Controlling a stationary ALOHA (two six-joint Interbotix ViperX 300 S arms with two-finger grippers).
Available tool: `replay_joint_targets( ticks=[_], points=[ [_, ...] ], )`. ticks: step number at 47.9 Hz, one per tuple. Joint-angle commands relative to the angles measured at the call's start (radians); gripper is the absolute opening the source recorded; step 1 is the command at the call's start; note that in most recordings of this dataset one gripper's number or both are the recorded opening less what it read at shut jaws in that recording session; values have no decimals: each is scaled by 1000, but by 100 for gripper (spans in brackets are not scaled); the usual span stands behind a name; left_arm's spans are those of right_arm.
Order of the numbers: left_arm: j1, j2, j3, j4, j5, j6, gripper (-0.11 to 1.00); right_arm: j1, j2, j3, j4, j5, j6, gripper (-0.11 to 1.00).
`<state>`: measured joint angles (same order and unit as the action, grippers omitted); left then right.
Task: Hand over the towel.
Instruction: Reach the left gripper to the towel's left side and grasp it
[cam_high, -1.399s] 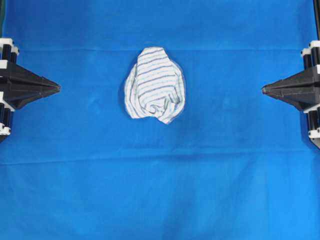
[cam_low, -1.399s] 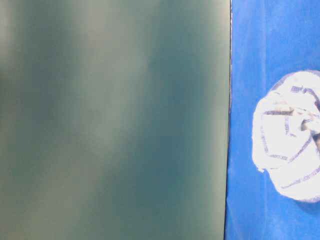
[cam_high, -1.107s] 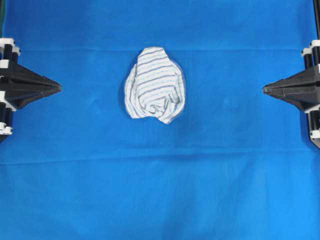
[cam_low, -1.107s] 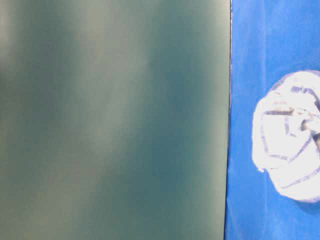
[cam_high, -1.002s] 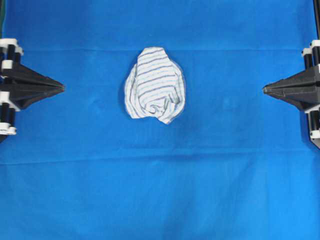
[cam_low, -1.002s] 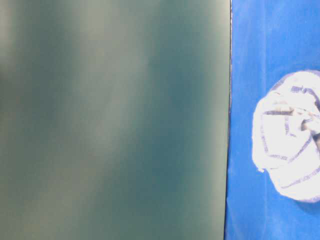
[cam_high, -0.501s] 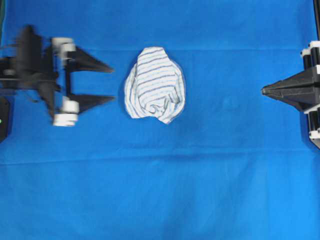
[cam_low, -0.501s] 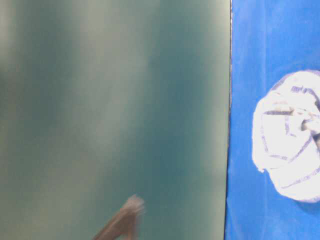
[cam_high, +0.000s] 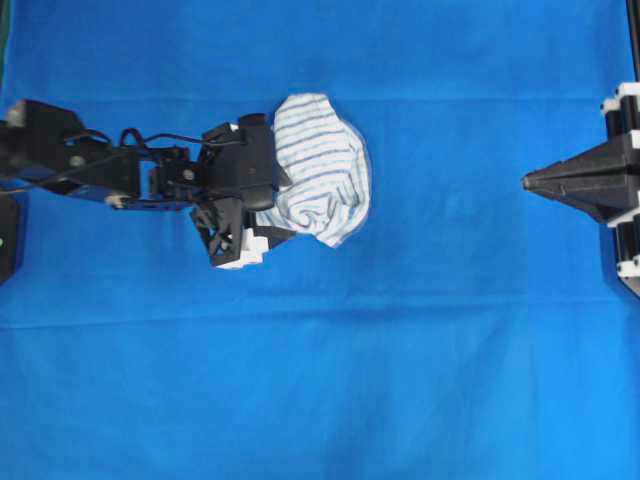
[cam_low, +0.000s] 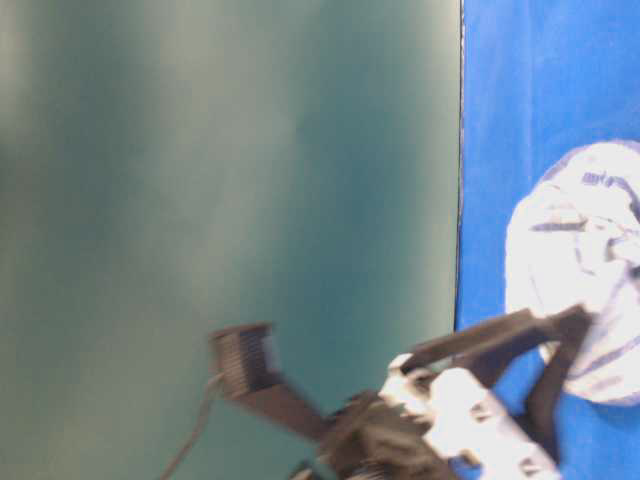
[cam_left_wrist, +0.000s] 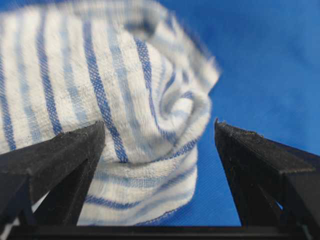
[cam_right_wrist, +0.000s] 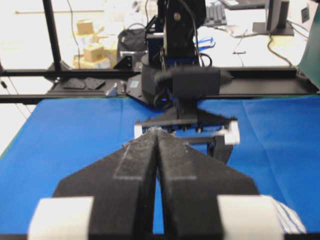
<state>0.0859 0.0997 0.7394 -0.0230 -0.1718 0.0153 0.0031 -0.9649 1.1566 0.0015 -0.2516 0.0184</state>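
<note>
left gripper (cam_left_wrist: 159, 131) astride towel (cam_high: 322, 170), lengthwise top-to-bottom

Bright even light; table-level view soft, arm motion-blurred.

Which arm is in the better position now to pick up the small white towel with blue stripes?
The left. Its tool is open at the small white striped cloth towel, one finger over the fabric. The right tool is shut and waits far away at the table's edge.

towel (cam_high: 325, 165) mid-cloth (left claw (cam_high: 272, 180) over it), bare cloth (cam_high: 450, 350) elsewhere
</note>
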Motion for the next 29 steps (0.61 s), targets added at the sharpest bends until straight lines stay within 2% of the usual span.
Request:
replay_joint_targets(
  ticks=[1,13,17,20,29],
  points=[
    [15,25,-17,-2,-5,0,93,0,14,-18,0,-6,2,0],
    [23,69,-21,0,25,12,91,0,17,-20,-2,-8,2,0],
    [23,67,-32,0,57,31,87,-2,17,-20,0,-9,2,0],
    [23,63,-43,0,92,49,75,0,17,-20,-2,-9,2,0],
    [23,25,-61,0,127,100,23,0,17,-20,2,-9,3,0]
  ],
)
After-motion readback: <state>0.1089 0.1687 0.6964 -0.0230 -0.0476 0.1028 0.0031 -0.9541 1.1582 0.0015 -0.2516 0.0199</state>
